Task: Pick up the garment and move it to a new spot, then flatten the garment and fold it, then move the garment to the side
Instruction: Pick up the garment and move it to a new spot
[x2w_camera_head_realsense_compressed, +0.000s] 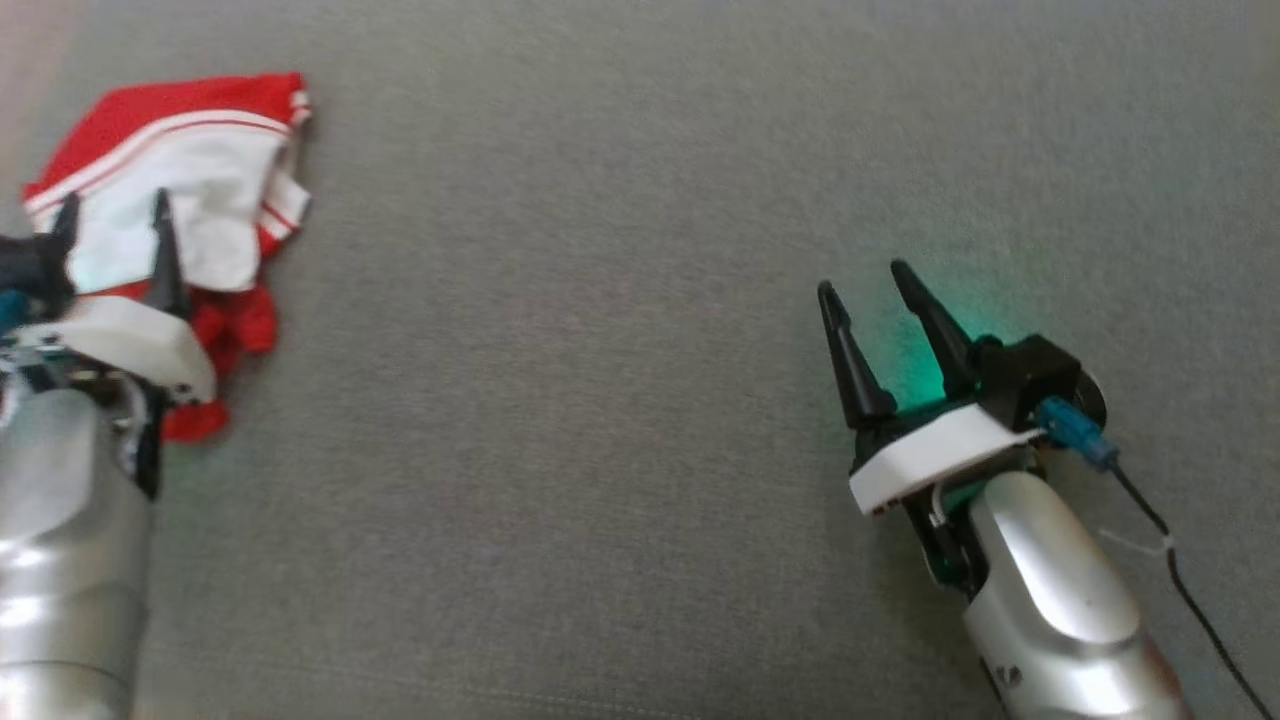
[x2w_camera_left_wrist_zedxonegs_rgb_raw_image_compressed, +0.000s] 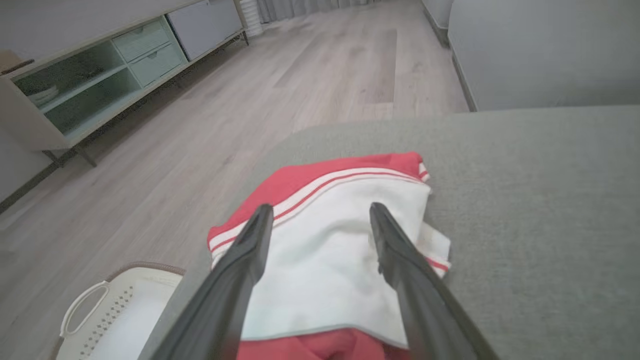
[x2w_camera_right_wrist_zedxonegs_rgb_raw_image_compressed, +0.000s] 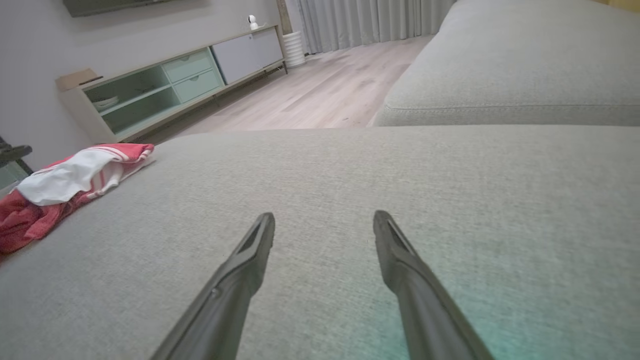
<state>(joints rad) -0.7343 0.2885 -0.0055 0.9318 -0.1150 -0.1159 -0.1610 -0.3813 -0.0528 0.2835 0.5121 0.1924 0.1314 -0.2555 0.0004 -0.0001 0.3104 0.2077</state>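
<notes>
Red-and-white cloth garment: soft, light, limp. Crumpled heap on sofa, just under and ahead of left pincer, jaws spread, empty. Judged best hold: raised white fold between tips; thin layers may slip. Right pincer spread, garment well apart.

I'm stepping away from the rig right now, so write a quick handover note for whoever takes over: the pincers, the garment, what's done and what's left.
The left pincer is open and poised at the red and white garment, fingers either side of its white part; whether it touches the cloth cannot be told.
The right pincer is open, holding nothing, over the bare grey cushion.
The garment lies in a crumpled heap near the cushion's left edge, not gripped.
Done: nothing that shows; it is neither flat nor folded.
Left: pick it up, move it to a new spot, flatten, fold, move aside.
</notes>
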